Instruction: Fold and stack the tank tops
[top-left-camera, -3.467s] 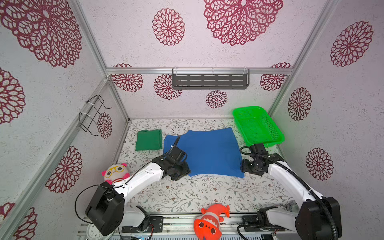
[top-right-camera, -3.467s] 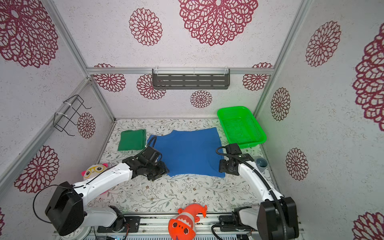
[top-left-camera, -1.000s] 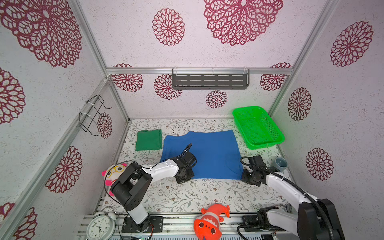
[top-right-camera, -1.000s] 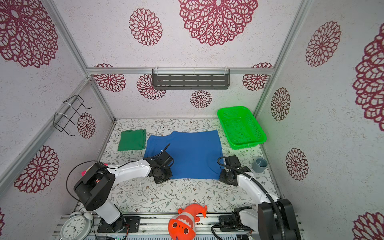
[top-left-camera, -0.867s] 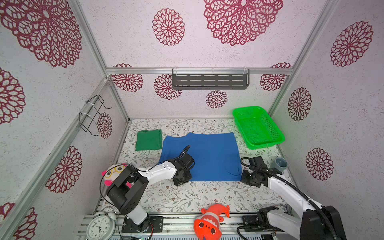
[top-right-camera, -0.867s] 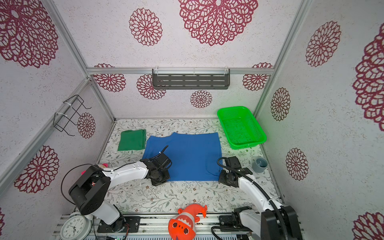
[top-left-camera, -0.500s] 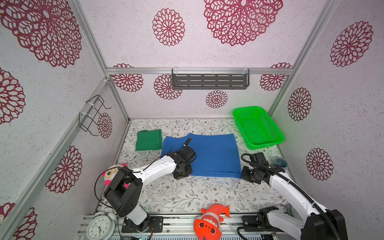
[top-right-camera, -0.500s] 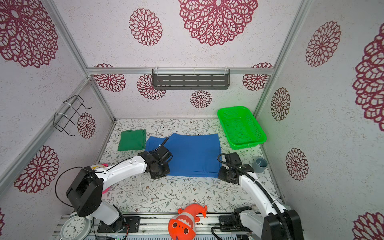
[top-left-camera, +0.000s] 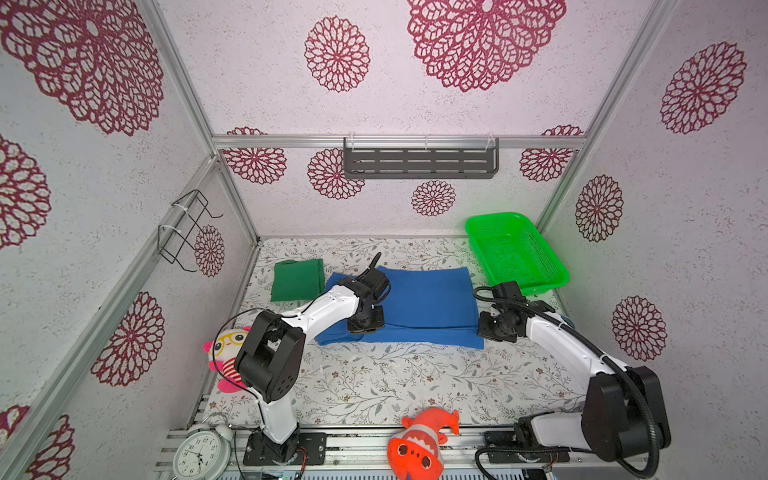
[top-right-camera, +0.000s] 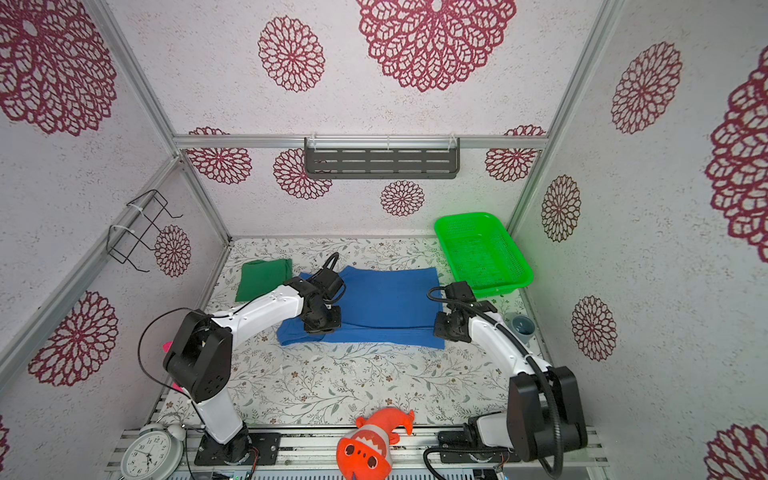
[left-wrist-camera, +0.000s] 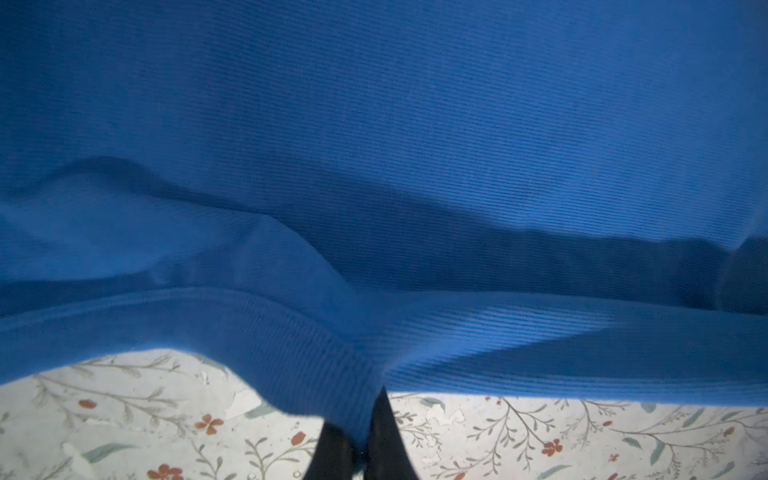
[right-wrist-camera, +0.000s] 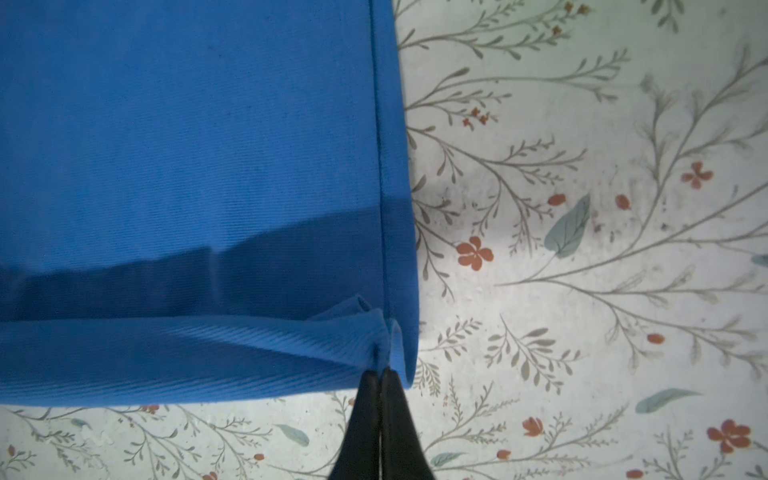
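Spread tank top (top-left-camera: 424, 299) lies mid-worktop (top-left-camera: 374, 386); folded tank top (top-left-camera: 297, 279) just left of it; basket (top-left-camera: 513, 253) behind, at right.

blue tank top (top-left-camera: 419, 299): 9 o'clock end under my left arm, neckline unseen | my left gripper (left-wrist-camera: 359, 415) and right gripper (right-wrist-camera: 379, 372): finger roots cut by frame edge | plush doll (top-left-camera: 226, 343): 3 o'clock half behind my left arm

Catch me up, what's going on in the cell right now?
It is mid-fold on the blue tank top. The left end effector and right end effector are each shut on its near edge, one toward each end. The dark green tank top lies folded at the back left, beside it. Nothing is stacked yet.
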